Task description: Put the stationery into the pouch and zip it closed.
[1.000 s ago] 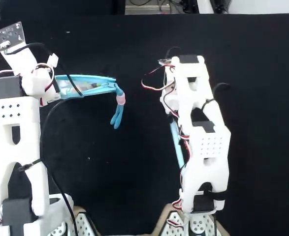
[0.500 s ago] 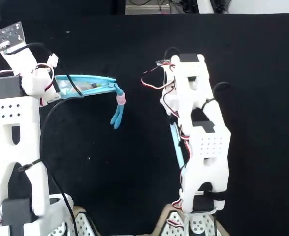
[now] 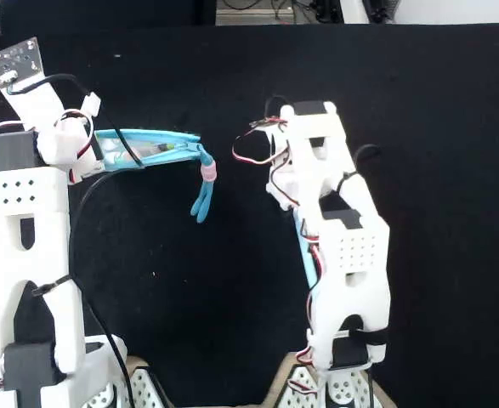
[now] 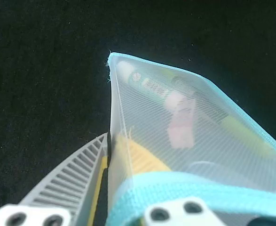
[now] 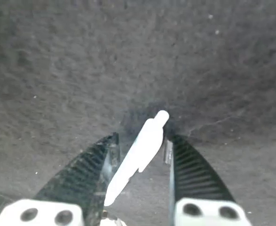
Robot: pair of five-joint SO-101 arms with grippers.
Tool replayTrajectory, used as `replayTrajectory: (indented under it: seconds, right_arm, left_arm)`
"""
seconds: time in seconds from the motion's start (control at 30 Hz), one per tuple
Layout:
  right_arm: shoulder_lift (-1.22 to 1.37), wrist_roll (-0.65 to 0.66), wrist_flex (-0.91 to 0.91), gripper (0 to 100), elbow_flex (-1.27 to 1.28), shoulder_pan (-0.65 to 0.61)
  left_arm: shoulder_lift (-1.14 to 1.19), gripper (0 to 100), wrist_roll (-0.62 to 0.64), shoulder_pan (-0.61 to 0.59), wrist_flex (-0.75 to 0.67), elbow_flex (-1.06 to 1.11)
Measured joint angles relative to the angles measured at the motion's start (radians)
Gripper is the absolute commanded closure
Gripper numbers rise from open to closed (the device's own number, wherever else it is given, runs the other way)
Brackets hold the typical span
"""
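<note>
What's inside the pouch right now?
Through the pouch mesh: a white-and-green pen, a pink item, a yellow item. The teal band hides whatever sits behind it.

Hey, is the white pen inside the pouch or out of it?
Out. The white pen sits between the right gripper's open jaws against the black table; the pouch hangs in the left gripper elsewhere.

The pouch [image 3: 147, 146] is see-through mesh with light-blue edging. The left claw [image 4: 110, 155] grips it by one end and holds it level above the table. A pink-and-blue zip pull [image 3: 205, 191] dangles from its far end. Inside show a white-and-green stick [image 4: 145, 82], a pink piece [image 4: 181, 123] and something yellow [image 4: 138, 157]. A white pen [image 5: 140, 150] lies between the parted fingers of the right claw [image 5: 140, 141], its tip on the black table [image 5: 58, 70].
</note>
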Motion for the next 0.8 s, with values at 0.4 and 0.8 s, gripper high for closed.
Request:
replayTrajectory:
  seconds: [0.4,0.8]
  right_arm:
    - [0.054,-0.068,0.026,98.8,-0.115,0.054]
    - [-0.242,-0.104,-0.215,98.8,0.235,0.008]
  left_arm:
    - [0.000,97,0.000,0.000,0.000,0.000]
    - [0.000,97,0.000,0.000,0.000,0.000]
